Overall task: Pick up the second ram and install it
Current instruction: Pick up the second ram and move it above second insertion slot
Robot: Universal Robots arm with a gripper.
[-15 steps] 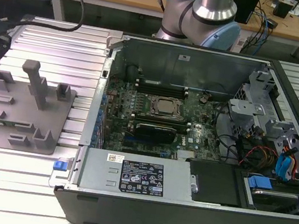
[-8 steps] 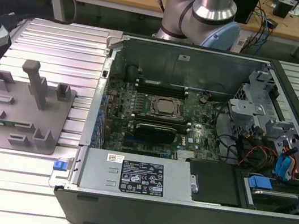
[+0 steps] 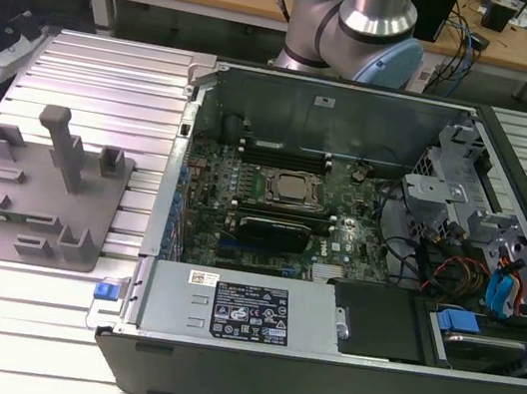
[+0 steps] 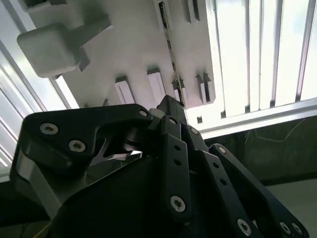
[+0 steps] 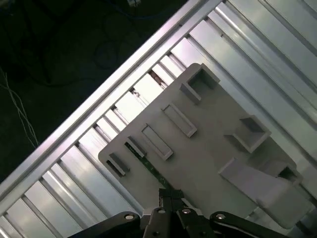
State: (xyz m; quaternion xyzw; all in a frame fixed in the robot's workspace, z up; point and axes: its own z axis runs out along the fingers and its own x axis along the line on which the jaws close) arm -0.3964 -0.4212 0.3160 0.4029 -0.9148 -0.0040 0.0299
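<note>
The second ram [image 5: 148, 167] is a thin, long green circuit-board stick. In both wrist views it appears edge-on as a narrow line, so the second ram [image 4: 172, 54] stands upright on its long edge. It sits on the grey fixture plate [image 3: 37, 220], at the exterior view's left of the open computer case [image 3: 221, 327].

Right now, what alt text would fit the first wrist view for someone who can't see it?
The robot's dark hand sits at one end of a thin green ram set edgewise in a grey slotted plate. The plate lies on a ribbed metal table.
</note>
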